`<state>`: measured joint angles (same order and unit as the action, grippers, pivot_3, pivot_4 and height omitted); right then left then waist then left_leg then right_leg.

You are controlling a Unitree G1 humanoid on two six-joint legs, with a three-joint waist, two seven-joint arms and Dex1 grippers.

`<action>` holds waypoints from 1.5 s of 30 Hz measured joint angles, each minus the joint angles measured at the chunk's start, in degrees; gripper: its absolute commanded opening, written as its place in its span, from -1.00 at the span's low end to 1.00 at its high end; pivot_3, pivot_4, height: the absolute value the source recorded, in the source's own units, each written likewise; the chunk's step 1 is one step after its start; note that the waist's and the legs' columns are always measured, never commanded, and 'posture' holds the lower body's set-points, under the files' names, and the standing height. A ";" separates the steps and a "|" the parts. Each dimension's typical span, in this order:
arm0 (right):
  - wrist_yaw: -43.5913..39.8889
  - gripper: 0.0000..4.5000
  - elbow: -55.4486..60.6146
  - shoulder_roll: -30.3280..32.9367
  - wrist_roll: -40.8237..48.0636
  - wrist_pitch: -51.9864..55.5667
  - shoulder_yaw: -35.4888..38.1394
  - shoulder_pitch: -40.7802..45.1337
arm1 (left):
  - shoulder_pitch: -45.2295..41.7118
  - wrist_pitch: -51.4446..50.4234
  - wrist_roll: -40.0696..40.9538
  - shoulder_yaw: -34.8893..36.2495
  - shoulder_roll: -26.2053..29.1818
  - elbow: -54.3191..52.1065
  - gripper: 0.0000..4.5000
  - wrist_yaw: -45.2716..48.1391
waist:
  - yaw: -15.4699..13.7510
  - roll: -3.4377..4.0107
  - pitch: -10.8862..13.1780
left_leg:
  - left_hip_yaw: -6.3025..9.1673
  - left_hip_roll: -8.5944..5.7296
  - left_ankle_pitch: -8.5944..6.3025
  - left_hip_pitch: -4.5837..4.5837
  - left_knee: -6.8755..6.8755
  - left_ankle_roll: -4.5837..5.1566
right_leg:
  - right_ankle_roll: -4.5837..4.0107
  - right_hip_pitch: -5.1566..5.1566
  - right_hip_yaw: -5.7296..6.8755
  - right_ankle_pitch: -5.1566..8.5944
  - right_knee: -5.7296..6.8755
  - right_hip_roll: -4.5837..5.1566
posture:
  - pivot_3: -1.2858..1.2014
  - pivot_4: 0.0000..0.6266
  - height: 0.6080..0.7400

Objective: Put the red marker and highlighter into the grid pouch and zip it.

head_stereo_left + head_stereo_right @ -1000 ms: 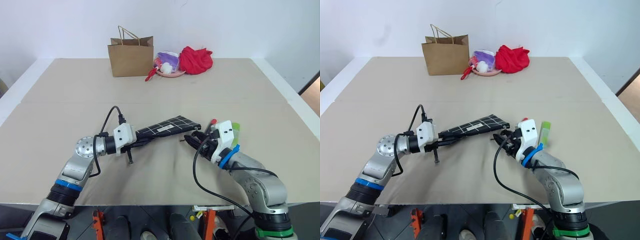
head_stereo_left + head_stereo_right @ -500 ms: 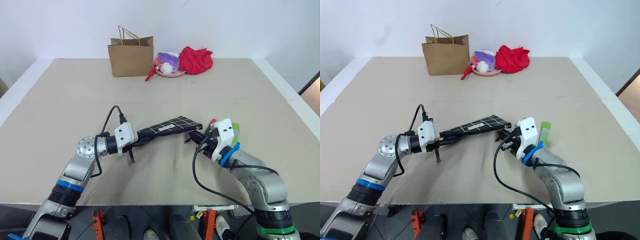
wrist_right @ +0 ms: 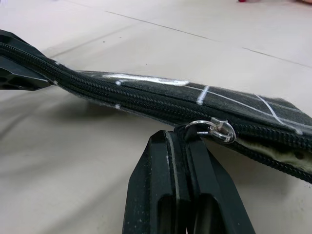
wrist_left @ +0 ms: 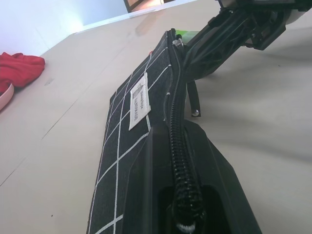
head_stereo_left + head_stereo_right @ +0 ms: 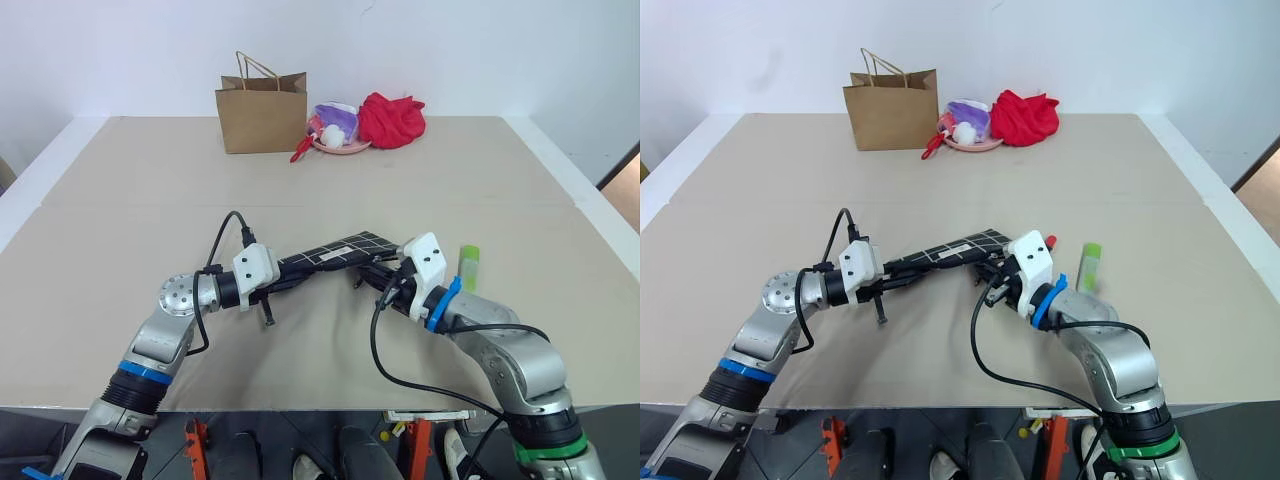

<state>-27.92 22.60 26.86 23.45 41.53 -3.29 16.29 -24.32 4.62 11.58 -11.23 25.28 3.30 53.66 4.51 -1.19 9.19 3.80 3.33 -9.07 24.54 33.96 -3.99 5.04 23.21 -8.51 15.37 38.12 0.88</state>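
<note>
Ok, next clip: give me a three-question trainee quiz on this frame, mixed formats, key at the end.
1. True or false: the highlighter is already inside the grid pouch.
2. Which gripper clamps the pouch's end opposite the zipper pull? A) left gripper B) right gripper C) neither
3. Fill in: at the far edge of the table, the brown paper bag stands to the robot's ____ of the red cloth.

Key: 1. False, it lies on the table beside the right arm. 2. A. 3. Left.
</note>
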 measured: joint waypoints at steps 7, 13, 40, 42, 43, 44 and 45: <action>-1.75 -0.98 3.56 -1.74 0.32 3.34 -6.57 2.42 | -0.02 0.00 -0.63 -0.06 -1.31 0.01 -1.00 -1.00 | -0.01 -0.01 0.00 | 0.02 0.00 0.00 0.01 0.00 0.00 | 0.00 0.00 0.00 0.00 0.00 0.00 | 0.03 -0.52 1.00; -1.60 -0.98 3.63 -2.31 0.40 3.88 -6.82 3.73 | -0.07 0.00 -1.09 -0.05 -1.57 -0.09 -1.00 -1.11 | -0.04 -0.01 0.00 | 0.02 0.00 0.00 0.01 0.01 0.00 | 0.01 0.00 0.01 0.00 0.00 0.00 | 0.03 -0.52 1.00; 10.09 0.97 3.83 1.20 0.19 8.70 15.26 -5.80 | 0.27 -0.03 -0.33 0.57 0.19 -1.63 -1.00 -0.53 | 0.07 -0.04 0.02 | 0.03 -0.01 0.00 0.01 0.01 0.00 | -0.01 -0.01 0.02 -0.03 -0.03 0.01 | 0.03 -0.52 1.00; 14.87 0.97 2.36 -3.12 -0.81 10.89 15.16 -3.88 | 0.27 -0.07 -0.26 0.57 0.15 -1.66 -1.00 -0.54 | 0.09 -0.03 0.02 | 0.03 -0.02 0.00 0.02 0.01 0.00 | 0.00 0.00 0.02 -0.04 -0.03 0.01 | 0.03 -0.52 1.00; 16.28 0.97 1.95 -4.25 -1.20 11.50 15.02 -3.36 | 0.27 -0.07 -0.25 0.57 0.13 -1.67 -1.00 -0.54 | 0.02 -0.03 0.02 | 0.04 -0.01 0.00 0.02 0.01 0.00 | 0.00 0.00 0.02 -0.04 -0.03 0.00 | 0.03 -0.52 1.00; 18.34 0.97 1.40 -5.86 -1.78 12.40 14.90 -2.41 | 0.27 -0.07 -0.25 0.59 0.20 -1.66 -1.00 -0.58 | 0.01 -0.03 0.02 | 0.05 -0.01 0.00 0.03 0.01 0.00 | 0.00 0.01 0.02 -0.04 -0.03 0.00 | 0.03 -0.52 1.00; 20.73 0.97 0.86 -7.85 -2.82 13.14 14.37 -1.22 | 0.27 -0.08 -0.26 0.57 0.09 -1.67 -1.00 -0.65 | 0.01 -0.03 0.02 | 0.05 -0.01 0.00 0.04 0.00 0.00 | 0.00 0.02 0.02 -0.03 -0.03 0.00 | 0.03 -0.52 1.00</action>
<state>-7.19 23.46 19.01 20.63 54.67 11.08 15.07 -24.05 4.55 11.33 -10.65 25.37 1.63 53.01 4.52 -1.21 9.22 3.85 3.32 -9.07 24.58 33.96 -3.99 5.05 23.22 -8.49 15.34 38.08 0.88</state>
